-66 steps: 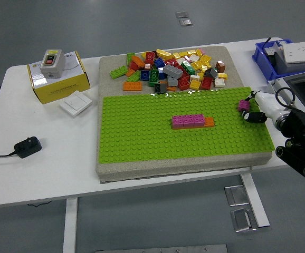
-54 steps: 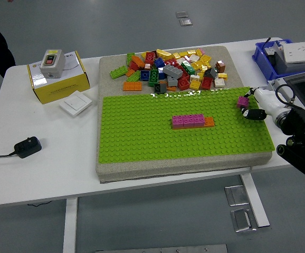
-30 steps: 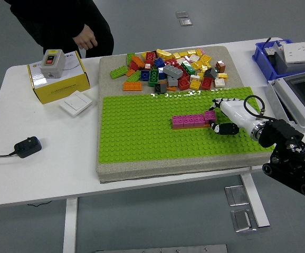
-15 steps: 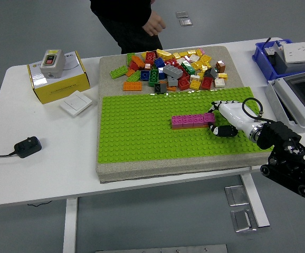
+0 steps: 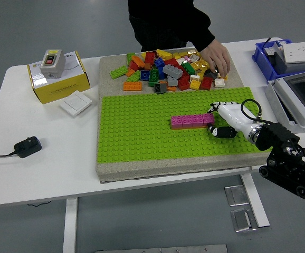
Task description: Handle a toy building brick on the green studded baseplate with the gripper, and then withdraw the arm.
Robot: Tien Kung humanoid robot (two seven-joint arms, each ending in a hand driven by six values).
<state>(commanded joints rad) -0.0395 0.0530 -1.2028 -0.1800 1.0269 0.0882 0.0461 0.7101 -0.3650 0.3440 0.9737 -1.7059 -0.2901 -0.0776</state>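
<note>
While fingers (image 5: 211, 112) hide its end, pink brick row (image 5: 189, 120) shows.

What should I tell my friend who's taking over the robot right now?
Right hand: over the green baseplate, fingers at the right end of the pink brick row, apparently gripping the end brick.
Left hand: not in view.
A person's hand is reaching into the loose brick pile at the far side of the mat; watch for it.
Done: a brick appears to sit at the row's right end.
Left: let go of the brick and withdraw the right arm.
</note>
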